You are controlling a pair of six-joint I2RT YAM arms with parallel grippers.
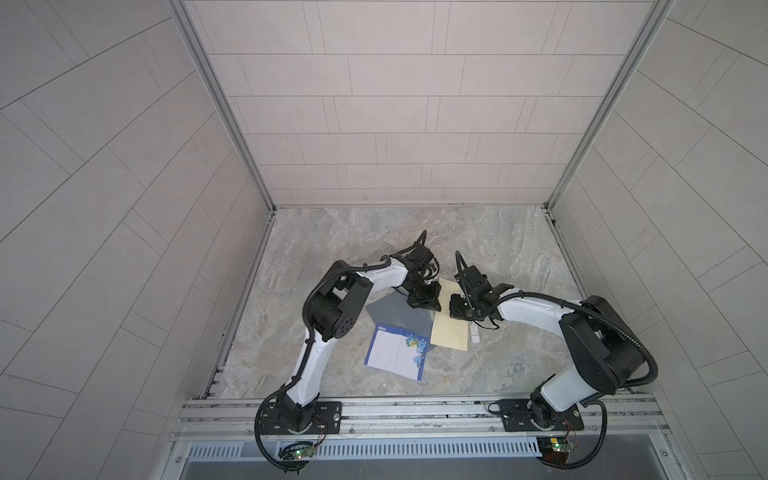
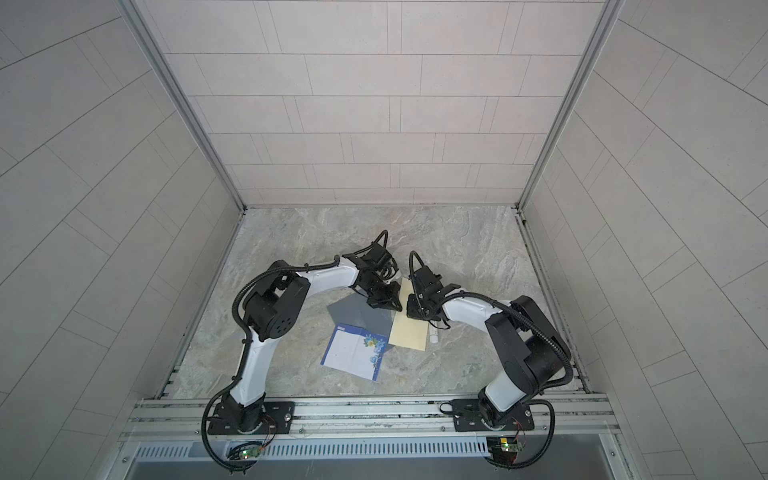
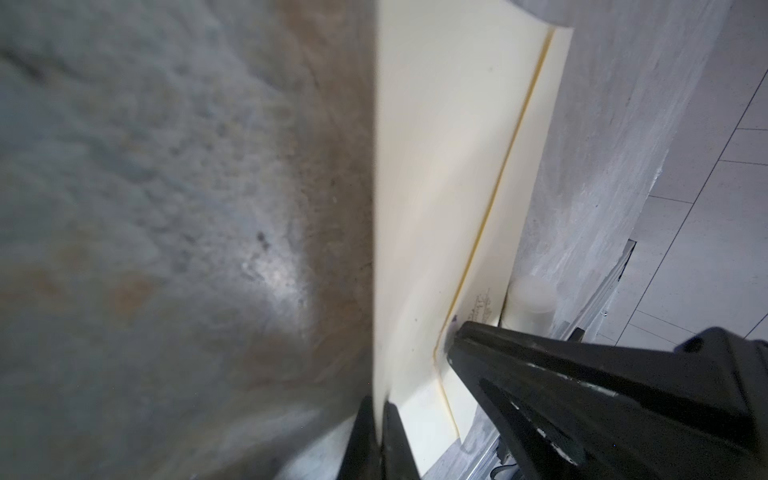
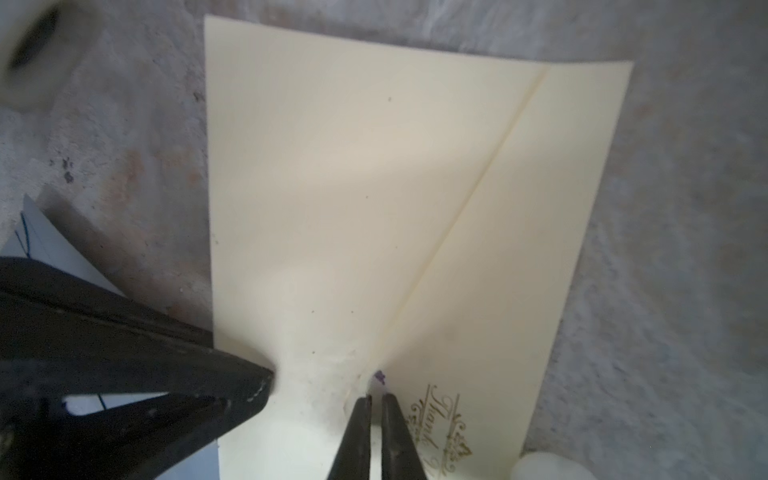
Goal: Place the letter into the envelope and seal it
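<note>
The cream envelope [image 1: 451, 332] [image 2: 409, 332] lies mid-table, partly under both grippers. The letter [image 1: 397, 351] [image 2: 353, 351], white with a blue border and flowers, lies flat to its front left, untouched. My left gripper [image 1: 436, 306] [image 2: 397, 307] [image 3: 380, 411] is shut on one edge of the envelope [image 3: 436, 166], and the sheet stands up edge-on from its jaws. My right gripper [image 1: 452, 312] [image 2: 409, 311] [image 4: 376, 401] presses on the envelope [image 4: 353, 187] at its diagonal seam, beside gold "Thank" lettering, with the fingers almost together. The two grippers' tips are close to each other.
A grey sheet [image 1: 395, 313] [image 2: 357, 313] lies under the left gripper, between letter and envelope. A white tube [image 1: 475, 334] [image 3: 528, 303] rests against the envelope's right side. A white ring-shaped thing [image 4: 29, 54] sits past the envelope. Tiled walls enclose the marble table [image 1: 332, 249].
</note>
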